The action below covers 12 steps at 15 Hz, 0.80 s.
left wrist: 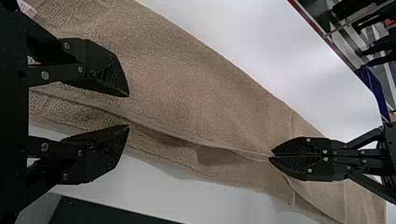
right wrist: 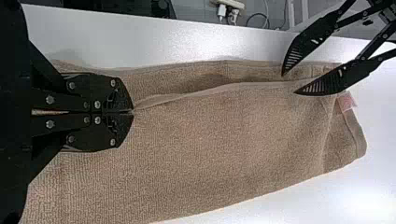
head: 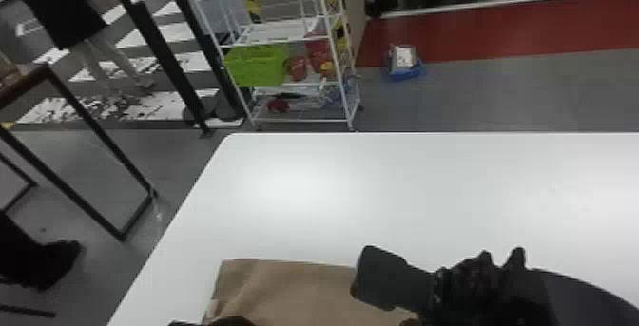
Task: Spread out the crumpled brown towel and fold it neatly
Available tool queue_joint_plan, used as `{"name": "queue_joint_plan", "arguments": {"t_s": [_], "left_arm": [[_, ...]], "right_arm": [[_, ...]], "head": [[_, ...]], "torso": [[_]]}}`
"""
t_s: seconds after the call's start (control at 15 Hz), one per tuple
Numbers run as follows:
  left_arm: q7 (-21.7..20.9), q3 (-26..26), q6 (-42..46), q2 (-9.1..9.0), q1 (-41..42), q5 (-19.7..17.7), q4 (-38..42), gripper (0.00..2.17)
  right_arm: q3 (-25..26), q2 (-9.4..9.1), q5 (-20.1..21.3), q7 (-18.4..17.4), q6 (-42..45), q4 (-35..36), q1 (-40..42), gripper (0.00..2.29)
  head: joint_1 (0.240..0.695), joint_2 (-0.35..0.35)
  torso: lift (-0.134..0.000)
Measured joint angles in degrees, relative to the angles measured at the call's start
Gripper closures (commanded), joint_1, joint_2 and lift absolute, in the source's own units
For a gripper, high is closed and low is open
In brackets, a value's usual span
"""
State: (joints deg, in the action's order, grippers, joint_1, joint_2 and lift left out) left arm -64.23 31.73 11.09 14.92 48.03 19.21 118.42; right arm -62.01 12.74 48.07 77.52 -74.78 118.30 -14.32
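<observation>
Room lies beyond the towel (head: 290, 287); the right gripper (head: 363, 278) obstructs its right part.

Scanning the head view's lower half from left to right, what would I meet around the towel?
Black metal frame → brown towel → right hand → right arm.

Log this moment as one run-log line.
brown towel: on table, folded over, lower layer showing | right gripper: pinching top layer's edge | left gripper: open, over towel

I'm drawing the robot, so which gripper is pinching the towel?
The right gripper: its fingers are shut on an edge of the brown towel, while the left gripper is open.
</observation>
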Motion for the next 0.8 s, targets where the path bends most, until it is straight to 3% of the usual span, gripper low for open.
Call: {"name": "queue_joint_plan", "arguments": {"t_s": [0.53, 0.6, 0.8], "left_arm": [[0.08, 0.37, -0.75, -0.01, -0.51, -0.12, 0.45, 1.0], [0.06, 0.82, -1.11, -0.04, -0.42, -0.32, 0.87, 1.23], [-0.35, 1.45, -2.34, -0.07, 0.08, -0.5, 1.98, 1.25]], "right_arm": [[-0.04, -0.05, 0.0, 0.0, 0.0, 0.0, -0.1, 1.32], [-0.04, -0.07, -0.02, 0.0, 0.05, 0.0, -0.1, 1.32], [-0.04, -0.06, -0.22, 0.0, 0.05, 0.3, -0.1, 1.32]], "head": [[0.695, 0.35], [0.695, 0.35], [0.695, 0.35]], "torso": [[-0.122], [-0.122], [-0.122]]}}
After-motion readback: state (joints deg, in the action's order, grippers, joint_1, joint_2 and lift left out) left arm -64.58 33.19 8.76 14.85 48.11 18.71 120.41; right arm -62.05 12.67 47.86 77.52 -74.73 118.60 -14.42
